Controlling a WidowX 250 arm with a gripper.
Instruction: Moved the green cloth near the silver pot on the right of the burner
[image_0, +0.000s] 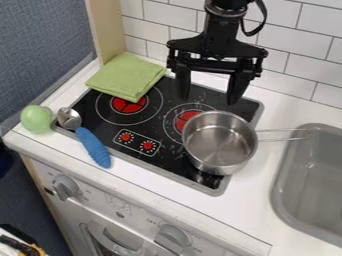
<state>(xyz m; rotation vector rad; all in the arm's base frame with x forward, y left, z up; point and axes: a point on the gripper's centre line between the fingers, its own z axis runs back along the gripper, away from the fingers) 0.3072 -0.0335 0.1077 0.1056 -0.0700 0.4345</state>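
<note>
The open gripper (209, 95) hangs over the back of the stove, its two fingers pointing down and apart with nothing between them. To its left, a folded green cloth (127, 76) lies over the back left corner of the cooktop, partly covering the left burner (129, 105). The silver pot (220, 142) stands upright on the right side of the cooktop, in front of the gripper, and overlaps part of the right burner (185, 119). Its wire handle points right toward the sink.
A spoon with a blue handle (93, 146) lies across the cooktop's left front edge, beside a round green object (37, 118). The grey sink (314, 180) is at the right. A tiled wall (294, 65) rises behind the counter, and a wooden panel (107, 30) stands at the back left.
</note>
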